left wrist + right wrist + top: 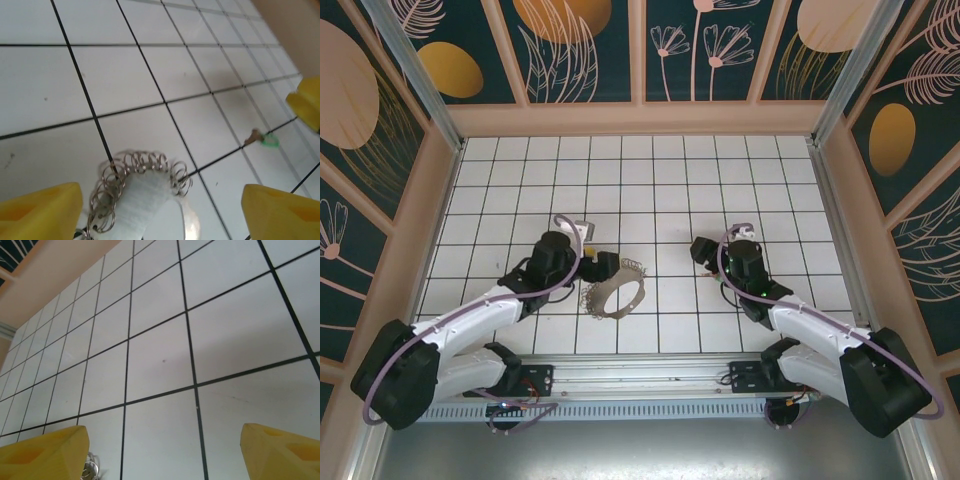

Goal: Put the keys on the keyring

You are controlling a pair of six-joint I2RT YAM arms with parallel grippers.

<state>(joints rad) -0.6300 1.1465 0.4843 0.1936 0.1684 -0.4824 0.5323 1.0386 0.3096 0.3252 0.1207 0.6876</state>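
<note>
"While both arms reach low over the white tiled table point(620, 170), does either hold the keyring point(604, 306)?"

"Neither. In the overhead view it rests on the tiles at the centre of the frame, just beside the left gripper point(601, 268). The right gripper point(703, 250) is well apart, to the right."

"And the jaws?"

"Both stand wide open. In the left wrist view the yellow fingers point(40, 212) fill the bottom corners, and the ring's fringe rises between them at bottom centre, touching neither."

"What is it made of?"

"Thin grey metal bent into a hoop, edged with small shiny wire loops point(150, 162) crowded like a coil."

"And the key point(264, 139)?"

"Tiny, with a bright green head and a short brownish shaft. It lies on a black grid line at the right of the left wrist view, above the right-hand finger and apart from the ring."

"The right wrist view?"

"Yellow fingers point(42, 452) spread over smooth tiles — a few silvery loops point(91, 470) show beside the bottom-left one."
</note>
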